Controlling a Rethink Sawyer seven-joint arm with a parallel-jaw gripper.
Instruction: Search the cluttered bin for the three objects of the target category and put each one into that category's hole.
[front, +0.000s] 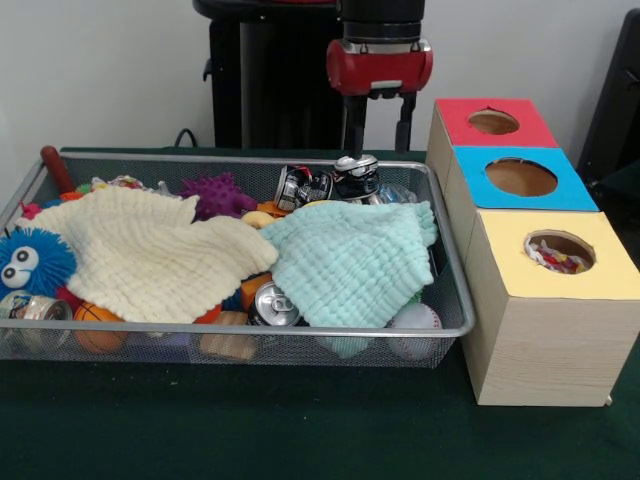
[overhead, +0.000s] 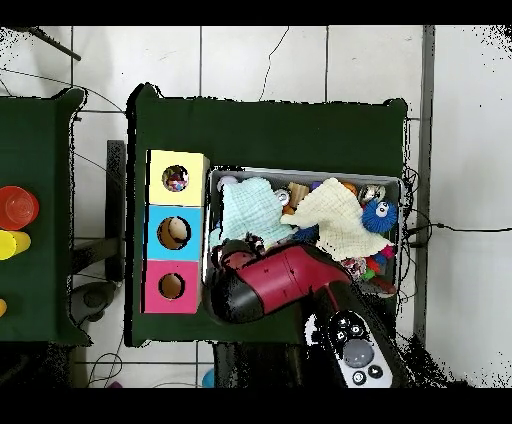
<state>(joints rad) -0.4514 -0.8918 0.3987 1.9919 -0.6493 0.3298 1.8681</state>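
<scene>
1. The gripper (front: 378, 158) hangs low over the back of the wire bin (front: 455, 325), right above a squashed can (front: 356, 176). Its two fingers are spread, one above the can and one off to its right — I cannot tell if they touch it yet.
2. More squashed cans (front: 304, 186) lie just beside that one. One more can (front: 272, 307) peeks out at the front of the bin, half under the green cloth (front: 350, 263).
3. So cans look like the things to find. I count at least three in the bin, so my guess is none has gone into a hole yet.
4. A cream cloth (front: 150, 252) covers much of the bin's other side. Toys poke out around it — a blue fuzzy toy with eyes (front: 30, 262) and a purple spiky toy (front: 215, 194).
5. Three boxes stand next to the bin: the red box (front: 490, 122), the blue box (front: 520, 178) and the yellow box (front: 555, 255). The yellow hole has small bright things in it. The red and blue holes look empty from the front.
6. Left to do: grab each can, lift it, and drop it in the right hole. I cannot tell which hole is for cans.
</scene>
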